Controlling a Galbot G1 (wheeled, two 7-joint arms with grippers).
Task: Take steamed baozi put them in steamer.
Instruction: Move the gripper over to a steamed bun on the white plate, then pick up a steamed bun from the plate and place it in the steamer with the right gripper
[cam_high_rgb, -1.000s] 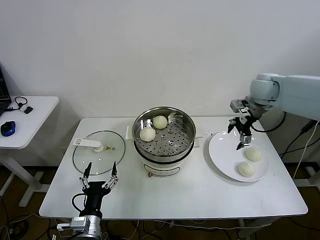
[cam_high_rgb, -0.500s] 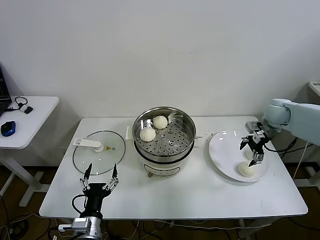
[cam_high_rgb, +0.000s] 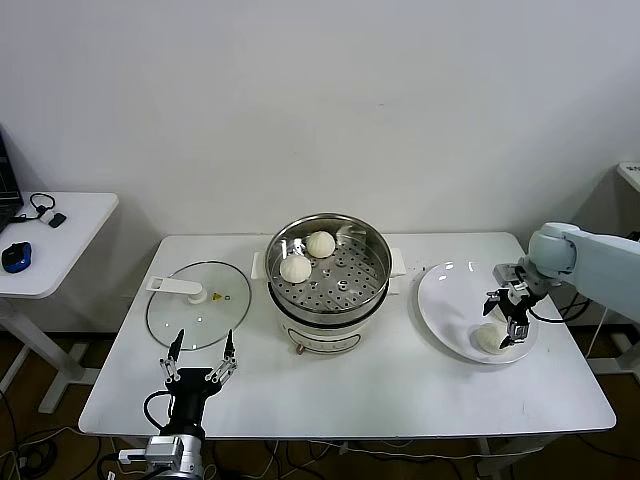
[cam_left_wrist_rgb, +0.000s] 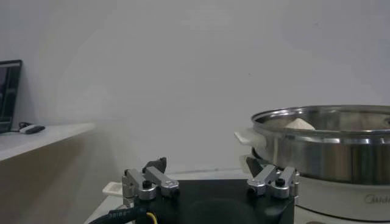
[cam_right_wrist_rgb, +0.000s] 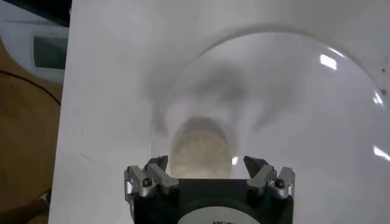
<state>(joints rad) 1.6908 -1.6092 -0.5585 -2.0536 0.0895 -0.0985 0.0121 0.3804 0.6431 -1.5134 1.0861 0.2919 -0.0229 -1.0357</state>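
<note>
The steel steamer (cam_high_rgb: 330, 272) stands mid-table with two cream baozi (cam_high_rgb: 320, 243) (cam_high_rgb: 295, 268) on its perforated tray. On the white plate (cam_high_rgb: 445, 295) to the right, one baozi (cam_high_rgb: 489, 339) lies near the front rim. My right gripper (cam_high_rgb: 508, 314) is low over the plate just behind it, open. In the right wrist view, a baozi (cam_right_wrist_rgb: 202, 146) lies between the open fingers of that gripper (cam_right_wrist_rgb: 206, 161); the gripper partly hides this bun in the head view. My left gripper (cam_high_rgb: 203, 336) is open and empty at the table's front left.
A flat glass lid (cam_high_rgb: 198, 300) lies left of the steamer. The left wrist view shows the steamer wall (cam_left_wrist_rgb: 329, 149) and a baozi top (cam_left_wrist_rgb: 300, 124). A side table (cam_high_rgb: 55, 245) with a blue mouse (cam_high_rgb: 15, 256) stands far left.
My right gripper has moved down and toward the plate's front right, from above the plate's back to low over a baozi, which it now partly hides. The left arm has not moved.
</note>
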